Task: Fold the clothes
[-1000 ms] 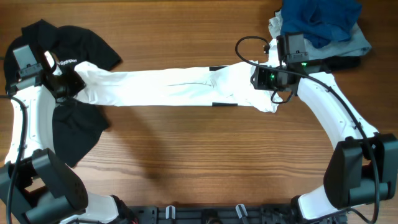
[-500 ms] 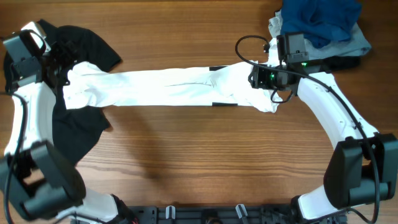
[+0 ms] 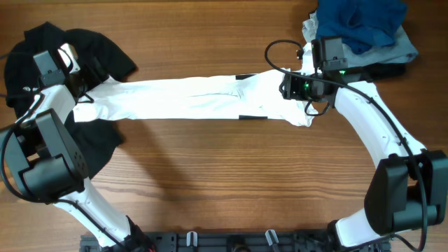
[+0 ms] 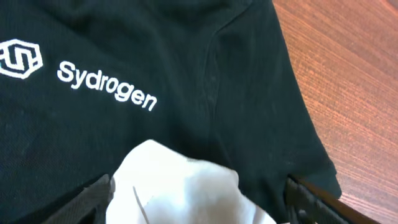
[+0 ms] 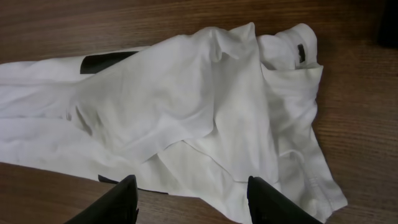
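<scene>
The white T-shirt (image 3: 189,98) lies pulled out in a long band across the table, with bits of black print (image 3: 252,116) showing at its edges. Its left end rests on the black shirt (image 3: 98,52). My left gripper (image 3: 77,78) is at that end. In the left wrist view its fingers (image 4: 196,208) are wide apart with a hump of white fabric (image 4: 180,186) between them. My right gripper (image 3: 285,87) hovers open over the shirt's crumpled right end (image 5: 205,106), its fingers (image 5: 193,199) touching nothing.
The black shirt with the white "Sydrogen" logo (image 4: 106,90) lies spread at the far left under my left arm. A pile of blue and pale grey garments (image 3: 364,24) sits at the back right, just behind my right arm. Bare wood lies in front of the shirt.
My left arm swung out to the back left and then turned back in. The T-shirt's bunched left end now lies flatter and stretched further left. The right arm has not moved.
</scene>
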You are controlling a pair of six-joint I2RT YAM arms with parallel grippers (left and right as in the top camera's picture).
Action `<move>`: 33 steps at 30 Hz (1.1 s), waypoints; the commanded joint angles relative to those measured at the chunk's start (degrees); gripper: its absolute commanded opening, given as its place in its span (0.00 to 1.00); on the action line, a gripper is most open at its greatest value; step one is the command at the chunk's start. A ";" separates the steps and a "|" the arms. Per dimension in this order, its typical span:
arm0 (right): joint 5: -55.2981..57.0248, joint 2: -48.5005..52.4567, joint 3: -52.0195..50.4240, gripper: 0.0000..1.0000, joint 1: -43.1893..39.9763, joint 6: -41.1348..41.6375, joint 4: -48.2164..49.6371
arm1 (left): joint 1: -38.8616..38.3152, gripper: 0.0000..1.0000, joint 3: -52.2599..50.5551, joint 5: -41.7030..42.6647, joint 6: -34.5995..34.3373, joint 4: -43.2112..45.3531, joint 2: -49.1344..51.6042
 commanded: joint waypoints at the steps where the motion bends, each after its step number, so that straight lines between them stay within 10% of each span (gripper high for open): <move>1: -0.94 0.55 0.48 0.57 -0.13 0.11 0.15 | 0.11 0.75 0.22 0.87 1.29 1.33 0.33; 11: -0.94 0.55 0.48 0.57 -0.13 0.11 0.17 | 0.11 0.11 0.22 0.90 1.27 3.76 0.33; 14: -0.94 0.55 0.48 0.57 -0.13 0.11 0.13 | 0.11 0.10 0.24 0.87 1.27 4.00 0.33; 16: -0.94 0.55 0.48 0.57 -0.13 0.13 0.15 | 0.11 0.22 0.22 0.85 1.27 4.42 0.33; 18: -0.94 0.55 0.48 0.57 -0.13 0.13 0.15 | 0.11 0.63 0.22 0.83 1.27 5.31 0.33; 20: -0.94 0.55 0.48 0.57 -0.13 0.13 0.17 | 0.11 0.82 0.22 0.81 1.33 5.79 0.35; 33: -0.92 0.55 0.48 0.57 -0.13 0.11 0.66 | 0.11 0.90 0.22 1.53 1.31 5.27 4.28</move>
